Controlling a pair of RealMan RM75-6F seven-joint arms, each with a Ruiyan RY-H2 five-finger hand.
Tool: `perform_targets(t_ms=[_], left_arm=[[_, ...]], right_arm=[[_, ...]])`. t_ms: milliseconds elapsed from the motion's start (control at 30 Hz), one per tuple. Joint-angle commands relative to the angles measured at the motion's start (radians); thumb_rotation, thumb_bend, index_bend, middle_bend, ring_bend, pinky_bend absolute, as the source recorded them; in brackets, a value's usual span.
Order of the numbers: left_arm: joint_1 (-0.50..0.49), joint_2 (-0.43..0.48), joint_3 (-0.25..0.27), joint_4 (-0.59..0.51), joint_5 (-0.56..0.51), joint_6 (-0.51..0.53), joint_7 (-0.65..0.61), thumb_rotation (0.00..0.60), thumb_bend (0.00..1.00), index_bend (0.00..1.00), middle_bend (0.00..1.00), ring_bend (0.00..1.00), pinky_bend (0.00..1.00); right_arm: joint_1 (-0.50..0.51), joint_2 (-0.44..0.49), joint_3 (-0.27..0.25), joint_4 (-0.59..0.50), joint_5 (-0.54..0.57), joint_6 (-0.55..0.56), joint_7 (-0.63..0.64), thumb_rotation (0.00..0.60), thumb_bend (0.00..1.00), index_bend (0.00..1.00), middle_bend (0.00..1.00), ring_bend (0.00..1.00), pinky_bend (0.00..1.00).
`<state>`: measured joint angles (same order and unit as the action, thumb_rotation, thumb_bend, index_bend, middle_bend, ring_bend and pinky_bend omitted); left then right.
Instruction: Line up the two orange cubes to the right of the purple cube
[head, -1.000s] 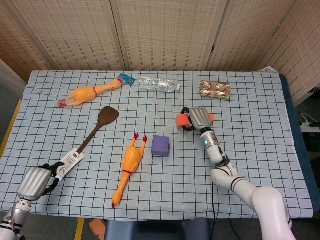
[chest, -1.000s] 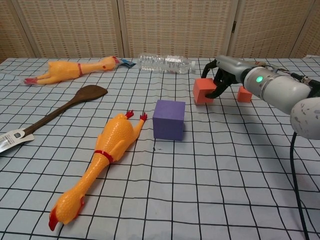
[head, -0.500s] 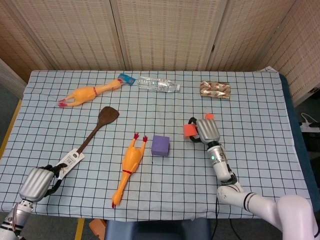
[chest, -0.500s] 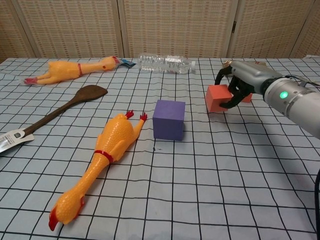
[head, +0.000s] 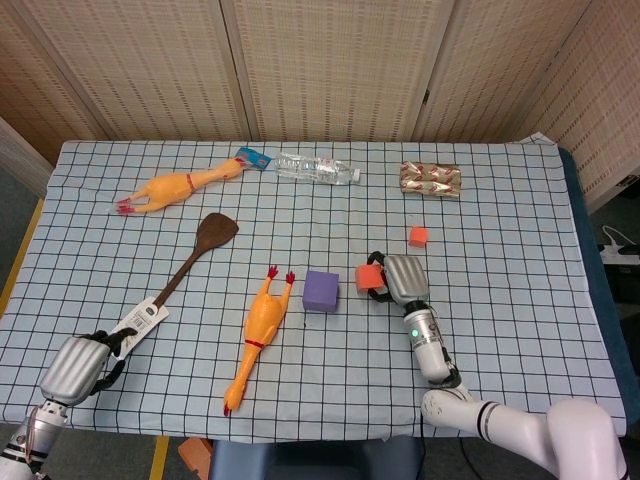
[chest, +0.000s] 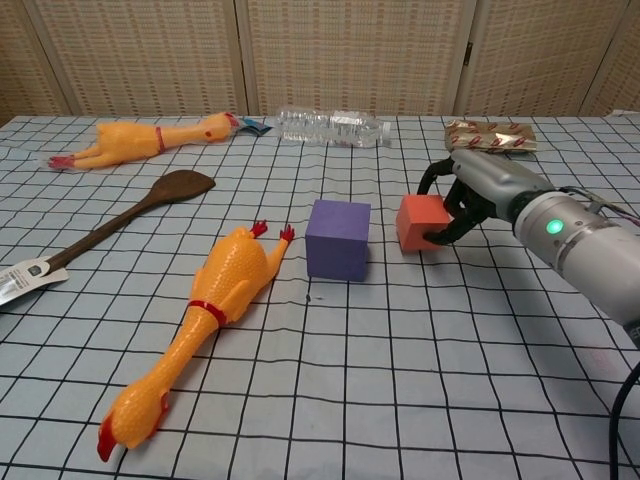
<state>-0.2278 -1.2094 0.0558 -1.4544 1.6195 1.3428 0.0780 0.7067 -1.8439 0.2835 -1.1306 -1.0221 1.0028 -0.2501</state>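
Observation:
The purple cube (head: 321, 291) (chest: 338, 238) stands mid-table beside a rubber chicken. My right hand (head: 400, 278) (chest: 475, 190) grips one orange cube (head: 368, 277) (chest: 420, 222) just right of the purple cube, with a small gap between them. Whether this cube rests on the cloth I cannot tell. The second orange cube (head: 419, 236) lies alone further back and right; the chest view hides it behind my hand. My left hand (head: 75, 366) sits at the front left table edge, fingers curled in and holding nothing.
A rubber chicken (head: 257, 333) lies left of the purple cube. A wooden spatula (head: 185, 265) with a tag lies near my left hand. At the back lie another chicken (head: 175, 187), a water bottle (head: 318, 169) and a foil packet (head: 430, 179).
My right hand has carried the orange cube forward, down next to the purple cube, uncovering the second orange cube behind it. The left hand has hardly moved.

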Motion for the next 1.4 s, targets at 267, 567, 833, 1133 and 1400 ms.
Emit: perform_targets(t_ms=[267,567,833,1133,1400], left_arm=[[-0.004,-0.004,0.004,0.004,-0.004,-0.014,-0.004,0.600,0.43,0.29,0.53,0.46,0.63],[-0.005,-0.005,0.004,0.010,-0.009,-0.019,-0.014,0.600,0.43,0.29,0.53,0.46,0.63],[-0.004,-0.003,0.000,0.011,-0.012,-0.011,-0.027,0.600,0.43,0.29,0.53,0.46,0.63],[-0.001,0.003,0.002,0.018,0.003,0.008,-0.057,0.600,0.43,0.29,0.53,0.46,0.63],[0.000,0.010,0.002,0.012,-0.004,0.004,-0.070,0.600,0.43,0.29,0.53,0.46,0.63]], right_arm=[[-0.005,-0.024,0.013,-0.018,0.019,0.013,-0.016,0.600,0.11,0.64,0.91,0.97,0.98],[-0.016,-0.026,0.014,-0.067,0.040,0.037,-0.062,0.600,0.11,0.64,0.91,0.97,0.98],[-0.032,-0.033,0.010,-0.100,0.058,0.069,-0.097,0.600,0.11,0.64,0.91,0.97,0.98],[-0.064,-0.050,-0.019,-0.143,0.041,0.134,-0.135,0.600,0.11,0.64,0.91,0.97,0.98],[-0.078,-0.073,-0.021,-0.122,0.027,0.152,-0.132,0.600,0.11,0.64,0.91,0.97,0.98]])
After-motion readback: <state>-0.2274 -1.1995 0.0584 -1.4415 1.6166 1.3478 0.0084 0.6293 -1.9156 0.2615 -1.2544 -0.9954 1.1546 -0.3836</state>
